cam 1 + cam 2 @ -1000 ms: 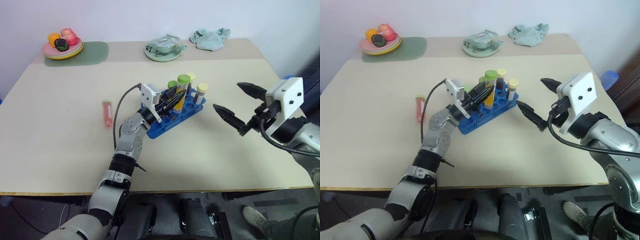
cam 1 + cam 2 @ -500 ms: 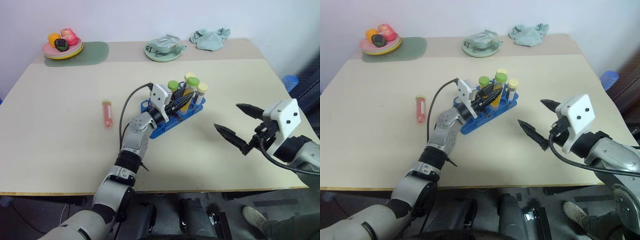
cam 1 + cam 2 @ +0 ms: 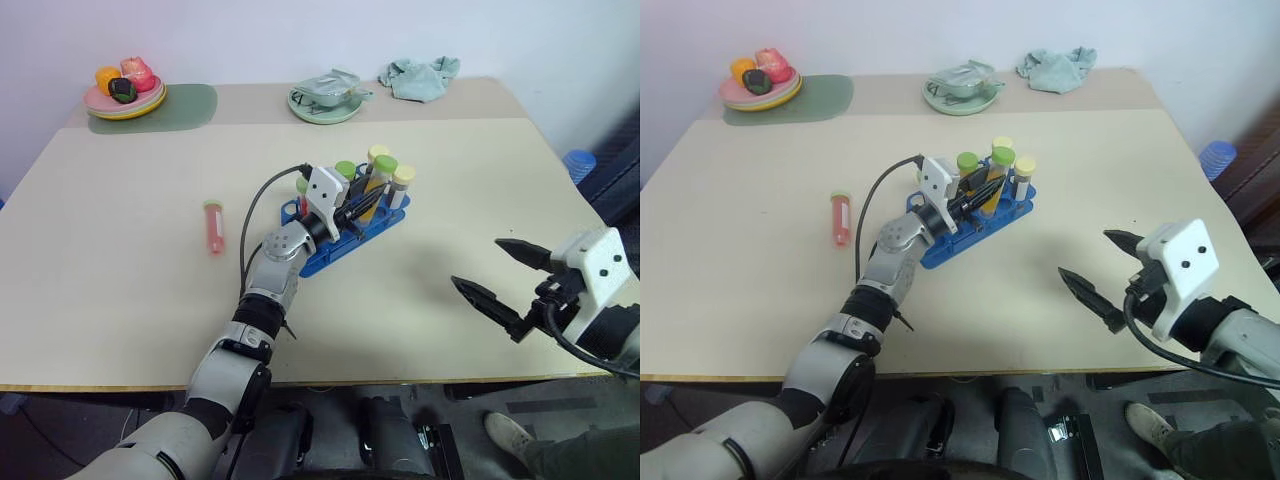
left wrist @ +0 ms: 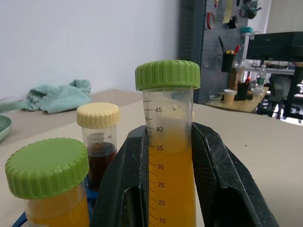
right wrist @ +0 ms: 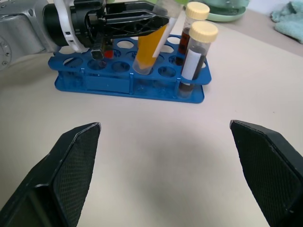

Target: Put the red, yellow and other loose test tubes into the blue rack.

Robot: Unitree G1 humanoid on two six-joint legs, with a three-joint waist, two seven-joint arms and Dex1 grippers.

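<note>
Black fingers (image 4: 215, 184) of left gripper (image 3: 362, 205) clenched on yellow-orange tube (image 5: 152, 45), lower end seated in a hole of blue rack (image 3: 345, 240), leaning. Stood mid-table (image 3: 120, 300), toward far edge. Labelled brown tube (image 5: 195, 56) upright at rack's end. Right gripper (image 3: 505, 285) spread wide, empty, above near right corner. Pinkish tube (image 3: 212, 226) lay flat, apart from rack, toward left edge.

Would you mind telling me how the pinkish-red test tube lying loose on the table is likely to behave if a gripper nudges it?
The pinkish-red green-capped test tube lies on its side on the smooth beige table, so it would probably roll sideways when nudged. Its round, clear plastic wall looks slick, so it may slip between jaws. It seems small and light, likely easy to lift.
</note>
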